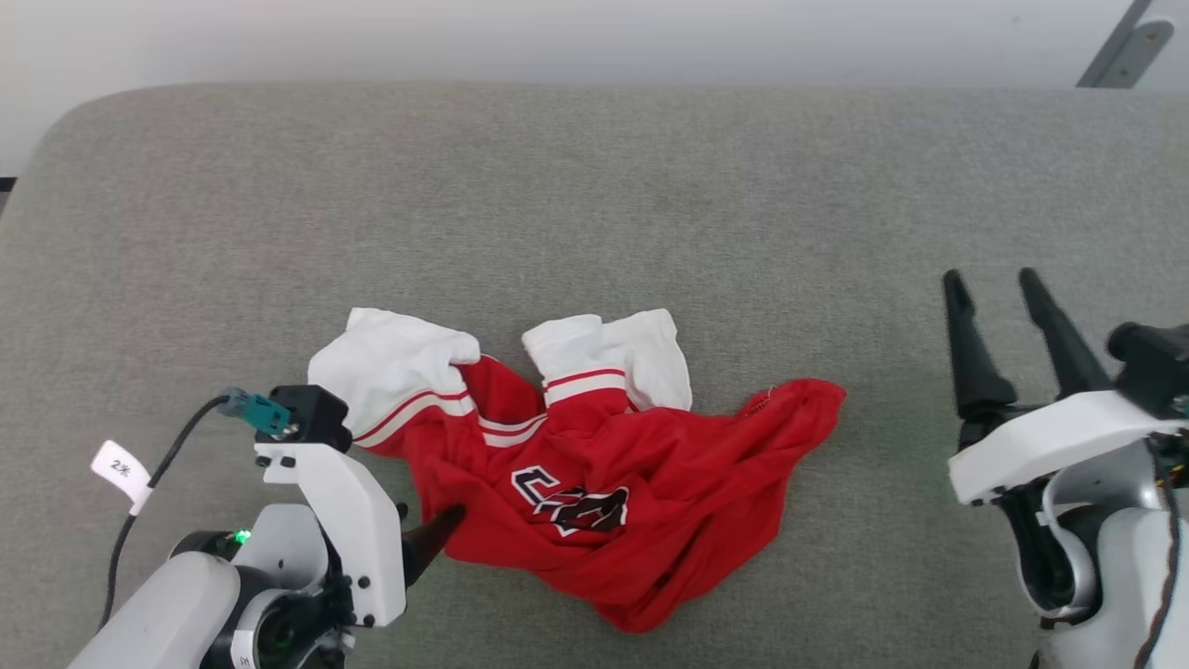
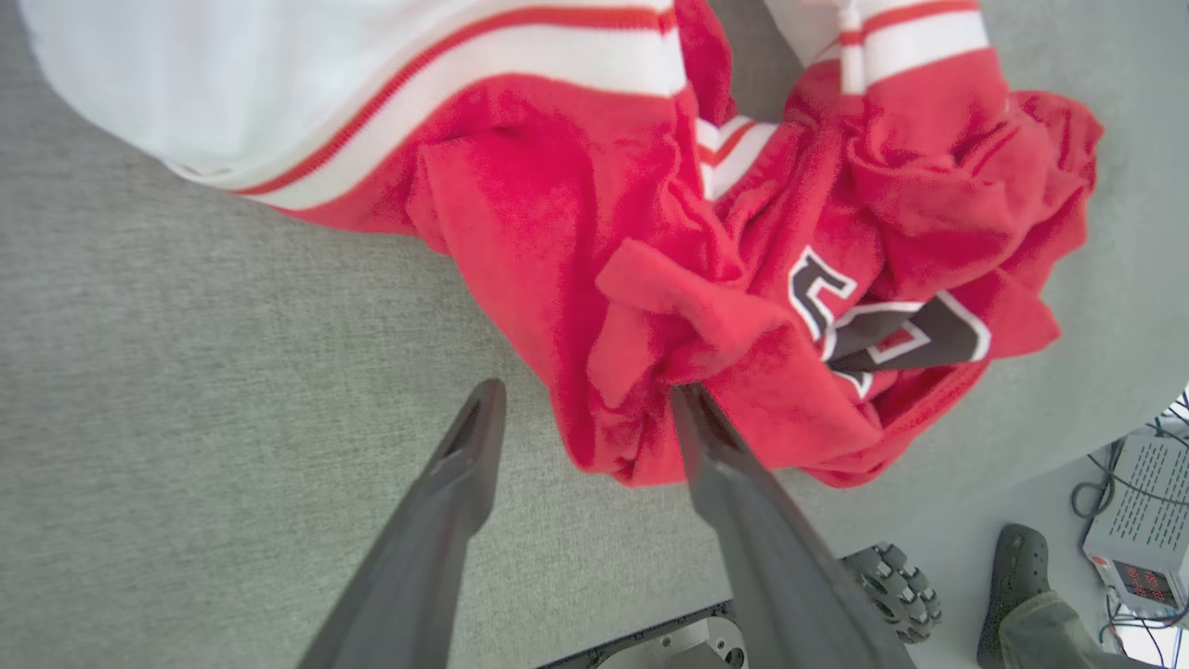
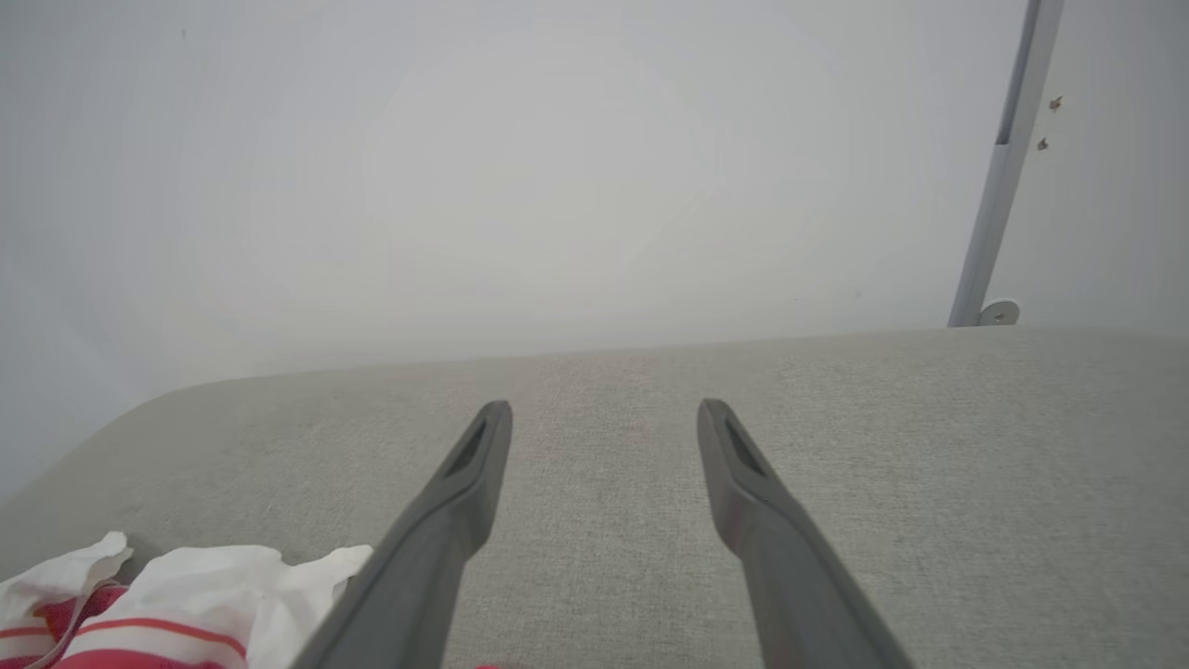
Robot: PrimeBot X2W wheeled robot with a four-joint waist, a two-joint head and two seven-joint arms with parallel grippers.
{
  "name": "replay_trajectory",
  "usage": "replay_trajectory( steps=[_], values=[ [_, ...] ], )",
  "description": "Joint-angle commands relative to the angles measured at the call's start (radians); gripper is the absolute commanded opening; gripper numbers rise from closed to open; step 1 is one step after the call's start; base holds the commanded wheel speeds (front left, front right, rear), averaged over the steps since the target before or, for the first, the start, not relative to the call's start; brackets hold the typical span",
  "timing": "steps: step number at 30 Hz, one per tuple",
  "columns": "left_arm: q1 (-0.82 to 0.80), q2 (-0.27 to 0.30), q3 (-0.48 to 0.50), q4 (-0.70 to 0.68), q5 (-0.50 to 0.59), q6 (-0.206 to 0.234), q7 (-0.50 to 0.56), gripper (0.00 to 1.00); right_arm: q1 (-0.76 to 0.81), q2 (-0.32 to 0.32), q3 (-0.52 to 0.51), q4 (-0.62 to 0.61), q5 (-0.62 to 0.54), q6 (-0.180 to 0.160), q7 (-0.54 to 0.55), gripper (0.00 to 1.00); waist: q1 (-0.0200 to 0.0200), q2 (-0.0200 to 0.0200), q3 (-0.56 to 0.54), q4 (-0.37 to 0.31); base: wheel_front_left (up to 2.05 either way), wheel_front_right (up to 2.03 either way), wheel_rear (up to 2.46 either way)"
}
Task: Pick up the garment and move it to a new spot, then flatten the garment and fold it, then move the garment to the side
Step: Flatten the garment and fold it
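left gripper [image 2: 587, 395]: fingers spread, gripping nothing; one tip touches a red fold at the near edge
right gripper [image 3: 604, 409]: fingers spread, empty; well apart from the cloth
garment [image 1: 604, 465]: crumpled on the grey padded surface [image 1: 594, 186]; white sleeves on the far side; print up
handling: likely light, limp, thin; will sag and bunch
hold: pinch hem corners or shoulders, not the loose middle

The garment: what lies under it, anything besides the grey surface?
Grey padded surface shows all round the garment, so it lies on that. One finger of the open left gripper meets its near edge. Whatever sits beneath the crumpled folds is covered.
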Motion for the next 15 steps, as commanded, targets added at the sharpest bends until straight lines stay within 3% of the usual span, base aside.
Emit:
replay_trajectory(
  steps=[1, 6, 15],
  values=[
    [-0.006, -0.005, 0.006, 0.006, 0.003, -0.009, -0.015, 1.00, 0.011, -0.003, 0.008, 0.001, -0.001, 0.000, 0.010, 1.00, 0.0000, -0.0001, -0.007, 0.010, 0.00, 0.00, 0.00],
    [-0.023, -0.008, 0.037, 0.006, 0.040, -0.043, -0.121, 1.00, 0.014, -0.029, 0.061, 0.009, 0.012, 0.000, 0.067, 1.00, 0.0000, -0.0001, -0.014, 0.049, 0.00, 0.00, 0.00],
    [-0.003, -0.044, 0.079, 0.041, 0.141, -0.121, -0.427, 1.00, -0.029, -0.097, 0.189, 0.030, 0.043, 0.000, 0.195, 1.00, 0.0000, -0.0001, -0.017, 0.146, 0.00, 0.00, 0.00]
  ],
)
